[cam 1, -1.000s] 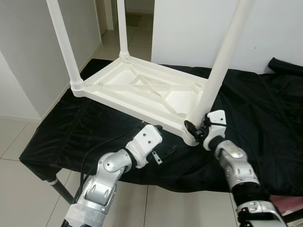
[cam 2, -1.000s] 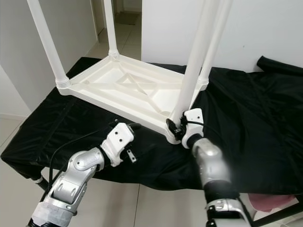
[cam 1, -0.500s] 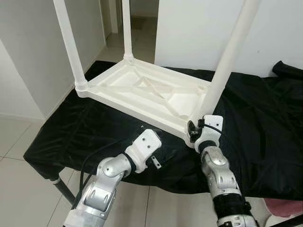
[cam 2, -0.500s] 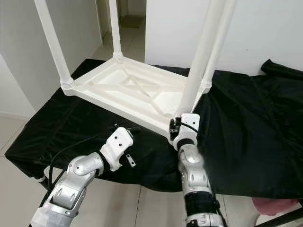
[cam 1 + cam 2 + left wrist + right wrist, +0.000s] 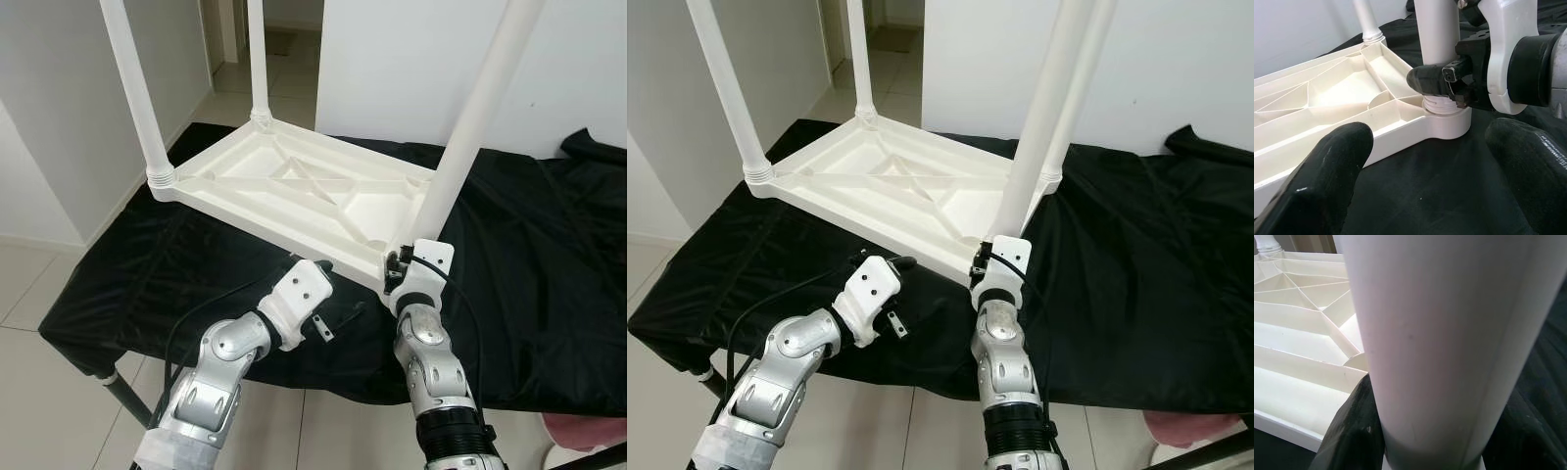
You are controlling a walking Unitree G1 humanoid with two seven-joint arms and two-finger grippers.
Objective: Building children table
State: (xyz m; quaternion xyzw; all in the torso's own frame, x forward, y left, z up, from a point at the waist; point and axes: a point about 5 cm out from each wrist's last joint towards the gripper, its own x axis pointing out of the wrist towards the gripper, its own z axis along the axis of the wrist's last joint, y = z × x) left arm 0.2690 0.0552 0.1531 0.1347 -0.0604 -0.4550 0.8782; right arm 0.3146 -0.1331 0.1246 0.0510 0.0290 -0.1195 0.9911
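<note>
Overturned white children's table [image 5: 294,186] resting top-down on a black cloth [image 5: 549,264] that covers a low stand, the ribbed underside facing up and four white legs rising from its corners.

Far left: a grey wall and pale tiled floor [image 5: 29,294]; a doorway opens behind the table.

Left side: the near-left leg [image 5: 137,93] stands upright in its ringed socket at the table's left corner; the far-left leg [image 5: 257,59] rises from the rear corner behind it.

Left of centre: the left gripper [image 5: 1425,161], on its silver arm, hovers just above the cloth in front of the table's near edge. In the left wrist view its two black fingers [image 5: 1327,171] are spread wide apart with nothing between them, framing the table's near-right corner beyond.

Right of centre: the near-right leg [image 5: 470,127] stands in its socket at the corner closest to the robot. The right gripper [image 5: 397,274] is clenched around the base of this leg, just above the threaded collar; the right wrist view shows a black finger [image 5: 1352,431] pressed against each side of the white tube, and the left wrist view shows the finger wrapping the leg directly above the socket.

Right side: the fourth leg [image 5: 1083,88] rises behind the gripped one; the cloth lies rumpled toward the white wall [image 5: 588,69].
</note>
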